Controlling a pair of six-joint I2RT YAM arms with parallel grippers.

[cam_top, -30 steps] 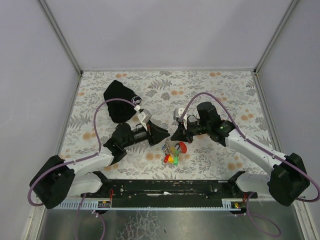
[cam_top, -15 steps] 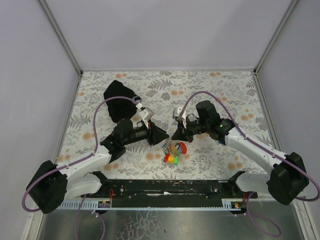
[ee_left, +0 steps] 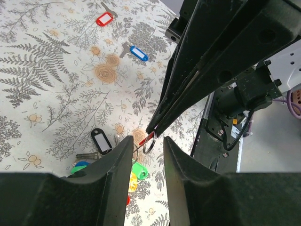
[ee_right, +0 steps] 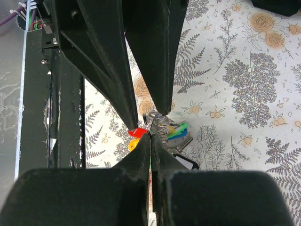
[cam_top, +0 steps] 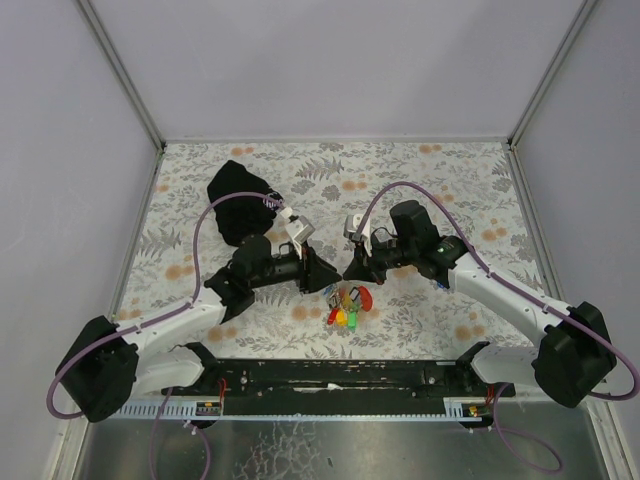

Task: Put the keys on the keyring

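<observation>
The right fingers [ee_right: 141, 157] clamped the keyring [ee_left: 144, 147]; left fingers [ee_left: 115, 167] apart. Unthreaded on tabletop [ee_left: 47, 94] lay red-tagged key [ee_left: 104, 19], blue-tagged key [ee_left: 138, 53].

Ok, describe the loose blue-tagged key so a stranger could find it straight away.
In the left wrist view, look across the floral tablecloth, beyond the cluster of keys, toward the top of the picture. Two keys lie there on their own, and the nearer is the blue-tagged key. Its neighbour, the red-tagged key, lies farther off; unlike the cluster's blue tag, this one lies alone.
</observation>
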